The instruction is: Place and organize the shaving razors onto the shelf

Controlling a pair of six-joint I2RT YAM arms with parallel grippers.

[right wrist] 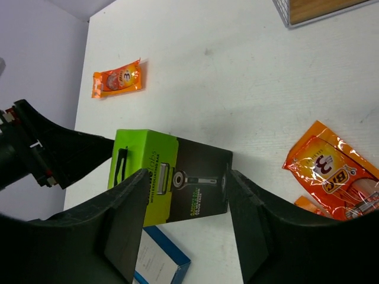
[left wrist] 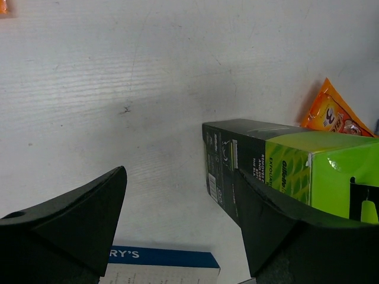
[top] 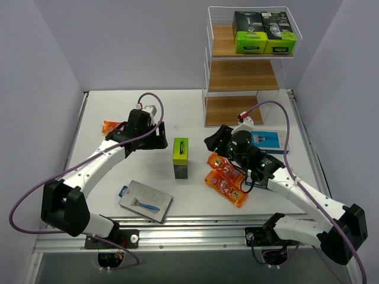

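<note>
White arm links [top: 100, 161], black joints [top: 64, 204], looping purple cables [top: 12, 216].

Three lime boxes [top: 180, 158], three blue cards [top: 145, 201], three orange packets [top: 228, 180]

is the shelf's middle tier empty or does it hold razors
Empty: its wooden board shows bare; the two black-and-lime razor boxes sit on the top tier.

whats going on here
Two robot arms are putting razor packs on a shelf. Two green-and-black boxes already sit on its top tier. The left fingers are open and the right fingers half closed, both empty, near a third box lying on the table. Orange packets and three blue cards are not yet shelved.
</note>
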